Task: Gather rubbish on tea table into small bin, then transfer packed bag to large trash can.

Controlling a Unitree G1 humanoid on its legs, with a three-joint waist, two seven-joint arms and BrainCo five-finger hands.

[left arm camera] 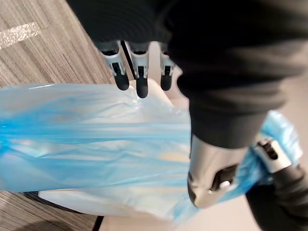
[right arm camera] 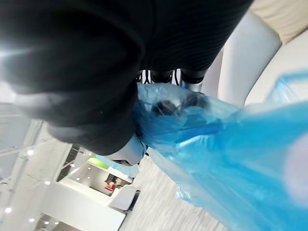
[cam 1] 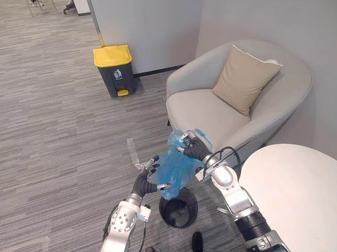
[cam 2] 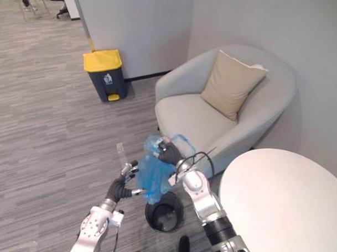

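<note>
A blue plastic bag (cam 1: pixel 178 164) hangs just above the small round black bin (cam 1: pixel 178 209) on the floor. My right hand (cam 1: pixel 196 148) is shut on the bag's bunched top; in the right wrist view the blue film (right arm camera: pixel 231 159) wraps round its curled fingers. My left hand (cam 1: pixel 144 182) is at the bag's left side, its fingers (left arm camera: pixel 139 77) straight with their tips against the film and the thumb in front of the bag's lower part (left arm camera: pixel 96 139). The large dark grey trash can (cam 1: pixel 115 70) with a yellow lid stands by the far wall.
A beige armchair (cam 1: pixel 201 111) with a tan cushion (cam 1: pixel 243 78) stands right behind the bag. The round white tea table (cam 1: pixel 304 193) is at the lower right. Open grey carpet (cam 1: pixel 58 141) lies between the bin and the trash can.
</note>
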